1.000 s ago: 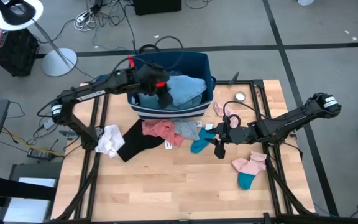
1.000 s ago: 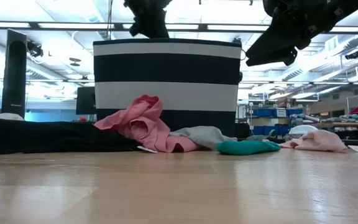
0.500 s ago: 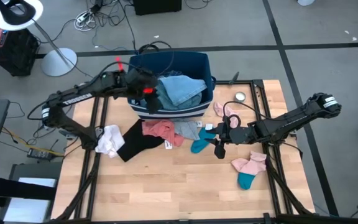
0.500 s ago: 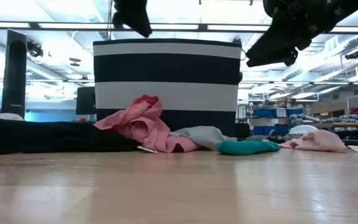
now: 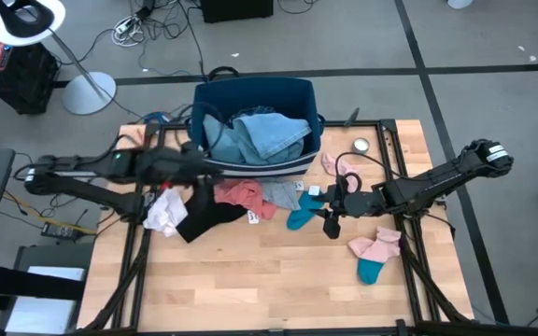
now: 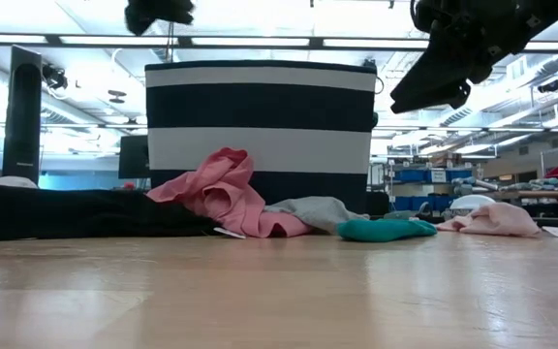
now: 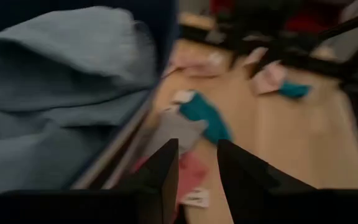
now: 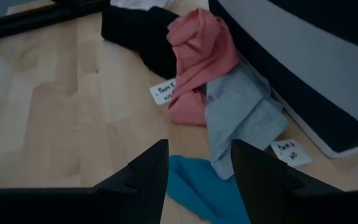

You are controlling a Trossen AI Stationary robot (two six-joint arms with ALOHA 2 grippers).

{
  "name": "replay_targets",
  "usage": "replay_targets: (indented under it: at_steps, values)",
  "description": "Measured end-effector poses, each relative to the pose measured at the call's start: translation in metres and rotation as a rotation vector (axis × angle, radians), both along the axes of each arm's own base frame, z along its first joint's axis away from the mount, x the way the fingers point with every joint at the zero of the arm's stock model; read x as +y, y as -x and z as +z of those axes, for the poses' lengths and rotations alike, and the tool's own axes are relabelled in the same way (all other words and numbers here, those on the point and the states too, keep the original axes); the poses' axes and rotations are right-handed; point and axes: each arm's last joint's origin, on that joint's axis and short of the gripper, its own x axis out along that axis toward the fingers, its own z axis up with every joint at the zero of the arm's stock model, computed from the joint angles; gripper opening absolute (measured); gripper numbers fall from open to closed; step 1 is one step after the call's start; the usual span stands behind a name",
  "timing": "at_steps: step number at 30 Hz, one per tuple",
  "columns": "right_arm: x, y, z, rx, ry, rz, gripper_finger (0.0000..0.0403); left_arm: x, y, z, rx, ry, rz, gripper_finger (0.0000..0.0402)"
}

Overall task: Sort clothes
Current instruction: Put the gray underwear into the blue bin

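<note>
Hovering spread over limp, light clothes, your right gripper [image 5: 330, 222] should pinch the coral-pink garment [image 5: 243, 194] at its bunched fold; left gripper [image 7: 194, 163] empty, parted.

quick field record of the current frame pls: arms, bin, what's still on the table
left gripper: open, empty, near the bin's front-left corner
right gripper: open, empty, hovering over the teal sock
bin: holds light-blue garment
in front of bin: coral-pink garment, grey garment, black garment, white garment
right side of table: pink sock, pink-and-teal sock pair, metal tin
</note>
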Motion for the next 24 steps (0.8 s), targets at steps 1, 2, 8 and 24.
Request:
replay_targets:
  at_steps: [1, 2, 8, 24]
  values:
    - [0.000, 0.000, -0.001, 0.006, -0.004, -0.004, 0.0175, -0.004, 0.005, -0.002, -0.030, 0.011, -0.018, 0.0117]
    - [0.000, 0.001, -0.001, 0.010, -0.006, -0.006, 0.0175, -0.008, 0.011, -0.005, -0.052, 0.017, -0.037, 0.0117]
    - [-0.001, 0.002, -0.003, 0.020, -0.038, -0.031, 0.0175, -0.023, 0.032, -0.032, -0.097, -0.011, -0.012, 0.0117]
    - [0.004, 0.004, -0.004, 0.016, -0.125, -0.059, 0.0175, -0.060, 0.044, -0.095, -0.094, -0.046, -0.062, 0.0117]
